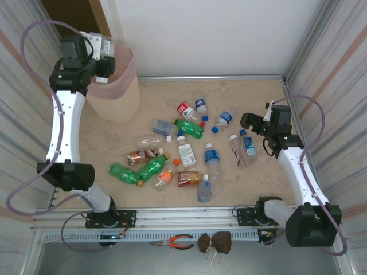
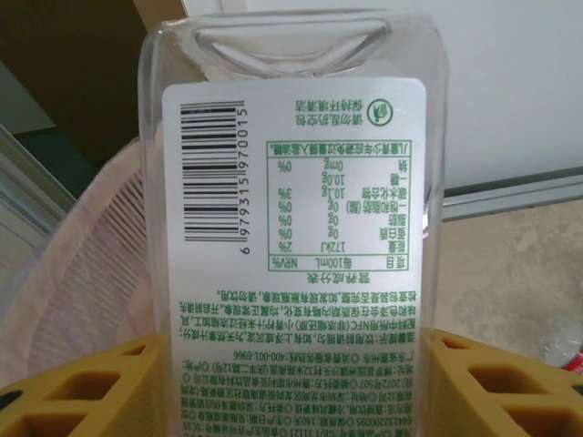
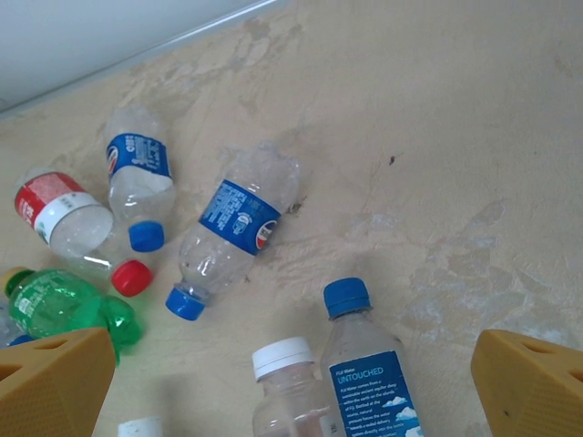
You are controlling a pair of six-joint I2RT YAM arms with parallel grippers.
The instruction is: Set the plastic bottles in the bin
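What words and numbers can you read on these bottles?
"6 979315 970015": by the barcode on the white label of the clear bottle between the jaws of the left gripper.
"172kJ": same label, upside down.
"NRV%": same label; its Chinese print is too small to read.
"UNTOUCHED": blue label of the blue-capped bottle low in the right wrist view.
Other labels: too blurred.

Clear bottle [image 2: 293, 209], white label [image 2: 301, 273] with green print; beige bin [image 1: 117, 100]
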